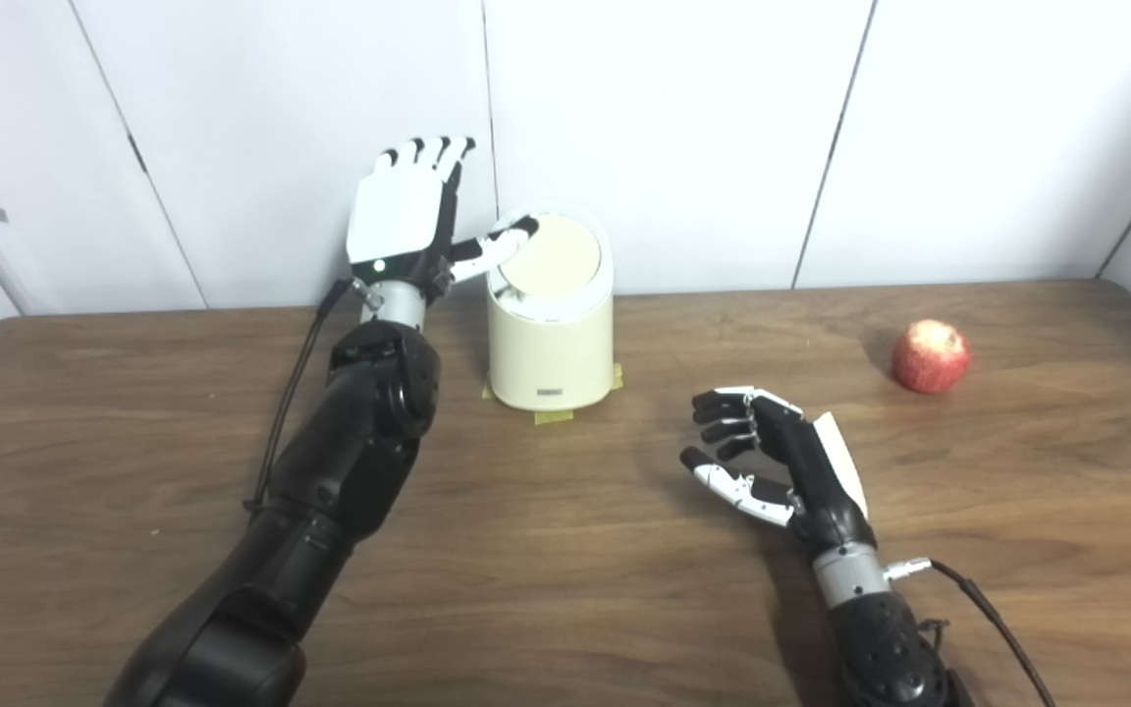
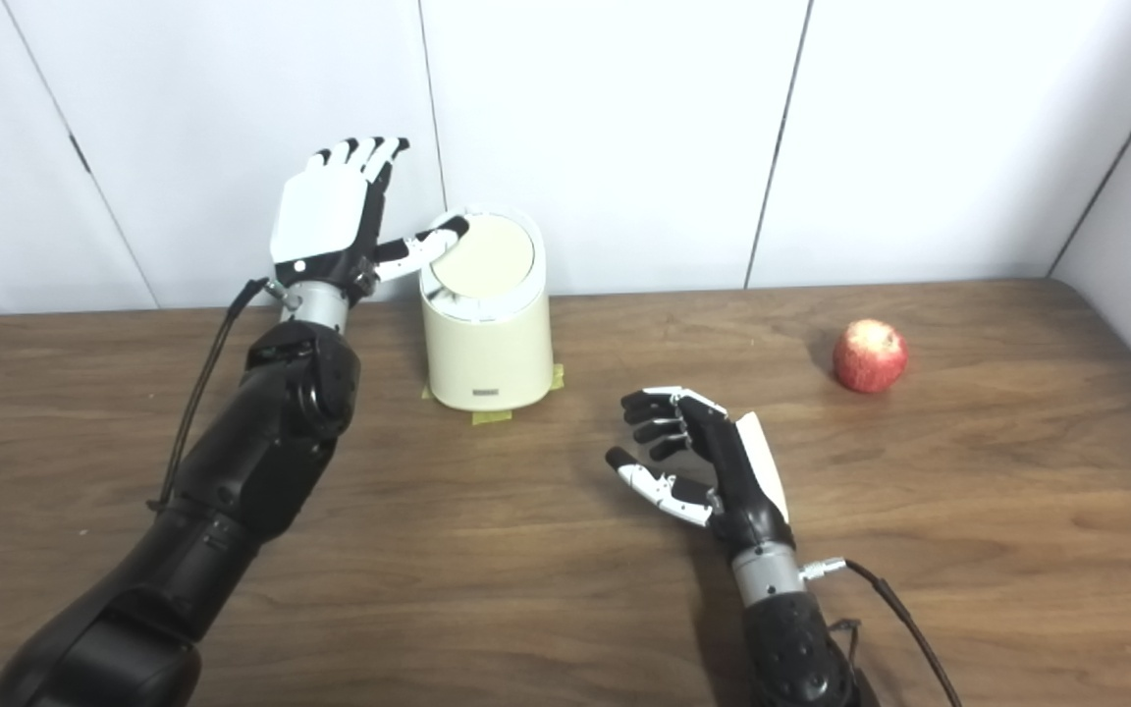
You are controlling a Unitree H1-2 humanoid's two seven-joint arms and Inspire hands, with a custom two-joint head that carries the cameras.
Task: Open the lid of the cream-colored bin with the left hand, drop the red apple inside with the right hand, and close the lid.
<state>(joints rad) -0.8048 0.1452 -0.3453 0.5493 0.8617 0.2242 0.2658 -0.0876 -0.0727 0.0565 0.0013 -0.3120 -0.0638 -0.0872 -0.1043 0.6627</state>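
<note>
Two hands show in the left eye view. The left hand (image 1: 406, 218) stands upright beside the cream-colored bin (image 1: 551, 329), fingers spread and holding nothing, only its thumb (image 1: 505, 244) at the left edge of the tilted lid (image 1: 558, 257). To open cleanly, the thumb should probably press down at that rim, off the pivot, so the lid swings rather than the bin sliding.

In the right eye view, the right hand (image 2: 698, 457) waits above the table (image 2: 968, 511), loosely curled and empty, well apart from the red apple (image 2: 870, 355) lying far right.
</note>
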